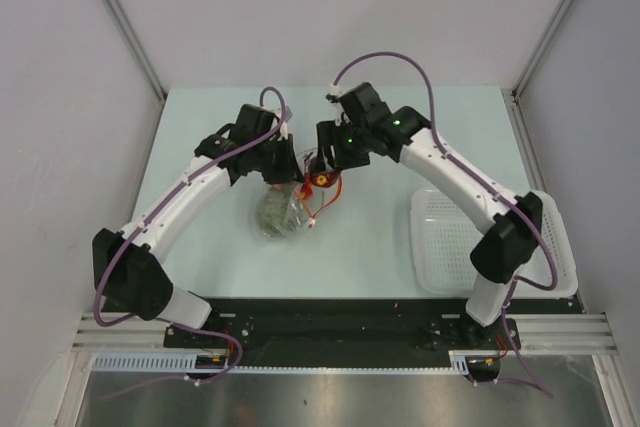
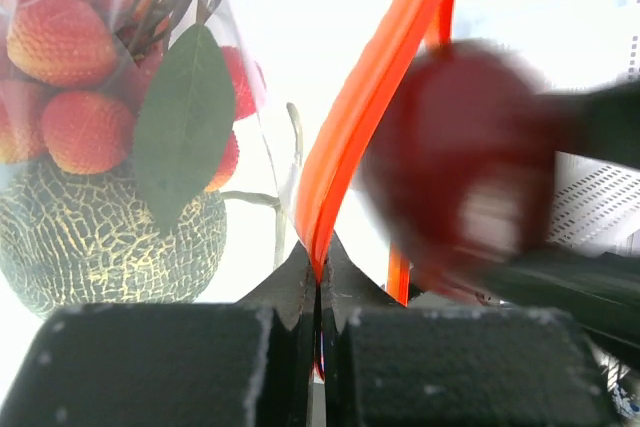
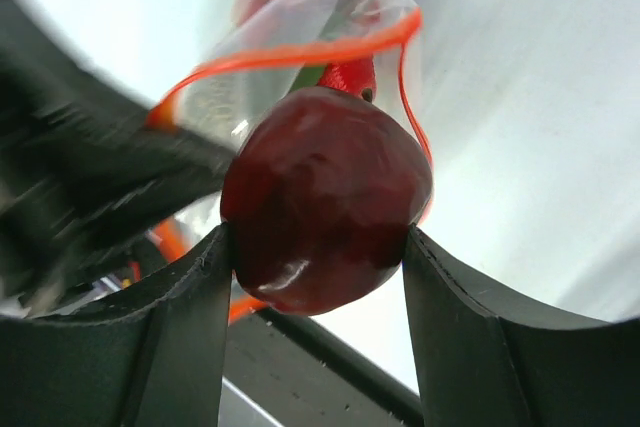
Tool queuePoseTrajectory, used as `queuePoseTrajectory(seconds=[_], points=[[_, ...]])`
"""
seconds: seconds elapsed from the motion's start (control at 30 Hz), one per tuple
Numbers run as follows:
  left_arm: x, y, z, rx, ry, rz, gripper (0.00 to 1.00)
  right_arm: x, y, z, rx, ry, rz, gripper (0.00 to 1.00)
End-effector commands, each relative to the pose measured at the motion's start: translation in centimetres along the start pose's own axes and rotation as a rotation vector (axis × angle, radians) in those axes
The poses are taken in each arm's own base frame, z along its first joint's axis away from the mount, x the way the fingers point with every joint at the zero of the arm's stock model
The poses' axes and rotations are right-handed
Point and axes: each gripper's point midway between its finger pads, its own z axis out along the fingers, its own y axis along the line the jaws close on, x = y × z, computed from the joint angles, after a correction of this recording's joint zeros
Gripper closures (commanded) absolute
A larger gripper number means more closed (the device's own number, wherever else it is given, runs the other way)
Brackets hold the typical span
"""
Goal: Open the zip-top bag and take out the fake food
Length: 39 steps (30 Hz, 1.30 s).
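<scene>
Right gripper point(image 3: 315, 247) clenches a dark red apple point(image 3: 325, 187).
Left gripper point(image 2: 318, 292) pinches the bag's point(image 1: 283, 212) orange zip strip point(image 2: 365, 97); berries point(image 2: 60, 77) and melon point(image 2: 90, 237) sit inside.

The left fingers point(image 2: 180, 367) pinch the zip-top bag point(image 1: 283, 209) at its edge, and the right fingers point(image 3: 480, 337), gripping the apple point(image 3: 325, 197), crowd its mouth. Open counter point(image 1: 350, 257) lies on the bag's near side. The white basket point(image 1: 440, 252) sits well off to the bag's right.
</scene>
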Motion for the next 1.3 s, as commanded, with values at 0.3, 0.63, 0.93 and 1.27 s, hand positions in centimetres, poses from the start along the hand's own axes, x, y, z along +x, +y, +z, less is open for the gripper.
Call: queuePoseTrajectory(seconds=[0.3,0.63,0.93,1.27], points=[[-0.5,-0.9,-1.6,0.042,-0.068,0.029,1.0,5.3,-7.5,-15.3,0.233,-0.236,0.205,1.0],[0.1,-1.2,-2.4,0.068,-0.079,0.041,1.0,15.5,-19.5,-17.4,0.674,-0.136,0.521,1.0],[1.0,-1.2,-2.5,0.095,-0.071,0.051,1.0,21.3,-20.6,-12.4,0.606,0.044,0.669,1.0],[0.9,-2.3,-2.9,0.153,-0.076,0.072,1.0,23.3,-20.8,-9.9,0.577,0.135,0.694,0.94]])
